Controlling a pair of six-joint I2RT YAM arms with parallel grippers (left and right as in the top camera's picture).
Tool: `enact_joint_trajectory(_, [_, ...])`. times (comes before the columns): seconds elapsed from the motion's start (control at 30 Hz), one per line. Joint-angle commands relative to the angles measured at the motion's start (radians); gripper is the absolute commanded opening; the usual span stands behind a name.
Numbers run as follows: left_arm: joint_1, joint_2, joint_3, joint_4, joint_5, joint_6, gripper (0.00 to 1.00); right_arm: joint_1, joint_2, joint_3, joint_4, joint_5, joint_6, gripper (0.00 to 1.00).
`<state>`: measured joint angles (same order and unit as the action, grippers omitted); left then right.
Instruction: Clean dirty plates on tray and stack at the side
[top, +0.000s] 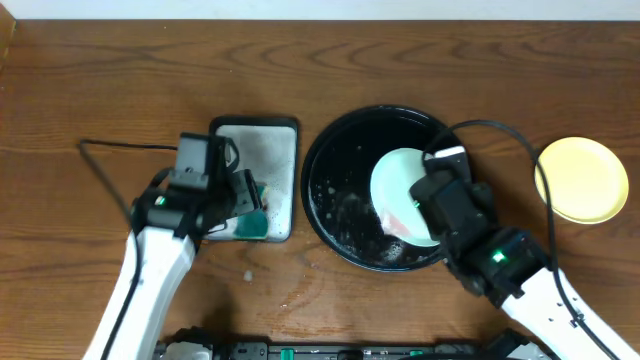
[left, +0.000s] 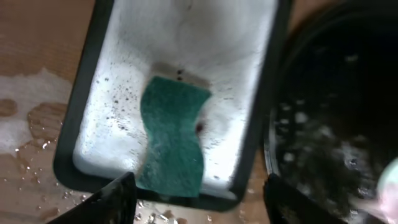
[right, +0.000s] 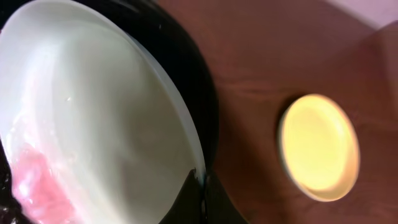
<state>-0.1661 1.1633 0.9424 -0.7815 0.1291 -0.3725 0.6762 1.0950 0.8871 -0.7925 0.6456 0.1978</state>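
Observation:
A pale mint-green plate (top: 400, 180) with a pink-red smear at its near edge sits tilted over the black tray (top: 335, 165). My right gripper (top: 432, 190) is shut on that plate's right rim; in the right wrist view the fingers (right: 202, 186) pinch the rim of the plate (right: 106, 118) above the tray's rim (right: 196, 81). The yellow plate (top: 581, 180) lies on the bare wood to the right and also shows in the right wrist view (right: 320, 146). My left gripper (left: 196, 205) is open and empty above the near end of a green sponge (left: 173, 140). No second mint plate shows.
The sponge (top: 250, 225) lies in a wet rectangular silver tray (top: 270, 150) left of the black tray. Suds and water drops cover the black tray's floor (left: 323, 143) and the wood in front of the silver tray (top: 300, 290). A black cable (top: 100, 165) runs at the left.

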Motion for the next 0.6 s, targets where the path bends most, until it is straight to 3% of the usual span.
enact_joint_trajectory(0.0, [0.004,-0.089,0.006,-0.024,0.021,0.01,0.7,0.096,-0.01,0.003,0.002,0.212,0.02,0.01])
enact_joint_trajectory(0.2, [0.004,-0.17,0.006,-0.051,0.017,0.01,0.82,0.251,-0.01,0.003,0.002,0.448,0.026,0.01])
enact_joint_trajectory(0.57, [0.004,-0.169,0.006,-0.051,0.017,0.01,0.82,0.404,-0.01,0.003,0.002,0.563,-0.055,0.01])
